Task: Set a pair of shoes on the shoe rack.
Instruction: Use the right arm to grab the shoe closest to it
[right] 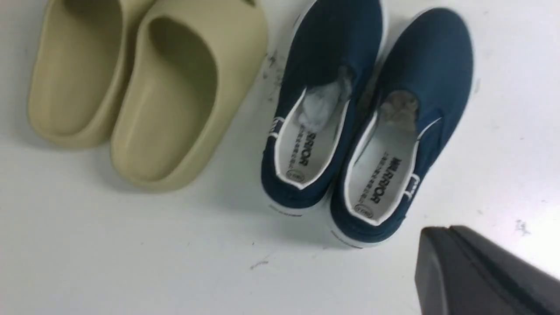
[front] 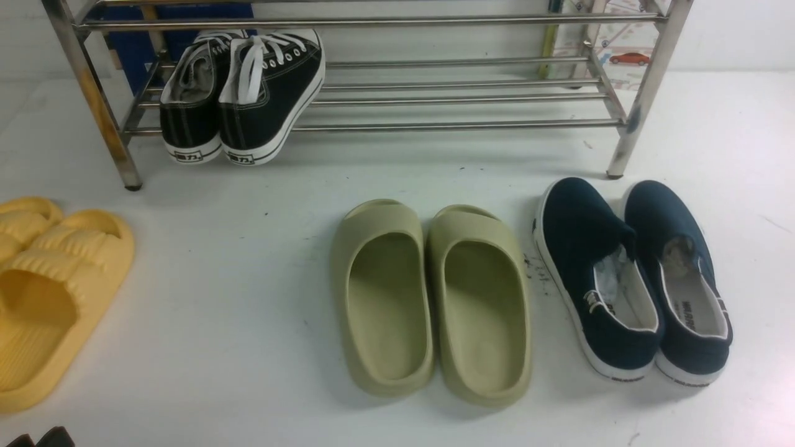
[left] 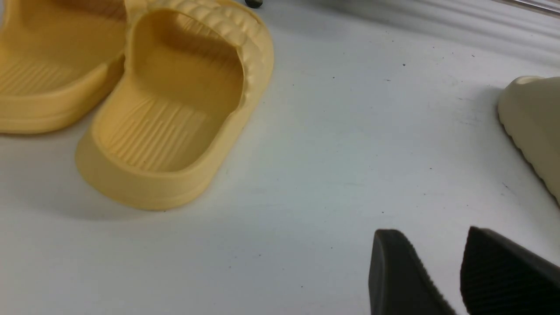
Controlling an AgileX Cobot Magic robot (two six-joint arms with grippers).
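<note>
The pair of shoes, two navy slip-ons with white soles, stands side by side on the white table at the right, one (front: 581, 230) beside the other (front: 658, 217), toes toward the shoe rack (front: 435, 126). The right wrist view shows both shoes (right: 326, 52) (right: 433, 57) from above. My right gripper (right: 448, 232) is shut and empty, hovering a little behind their heels without touching them. My left gripper (left: 431, 238) is open over bare table with nothing between its fingers. Its dark tips (front: 40, 437) peek in at the front view's lower left corner.
A pair of black lace-up sneakers (front: 248, 93) sits on the rack's left end. Olive-green slides (front: 428, 298) lie left of the navy shoes, almost touching them. Yellow slides (front: 49, 285) lie at the far left, close to my left gripper.
</note>
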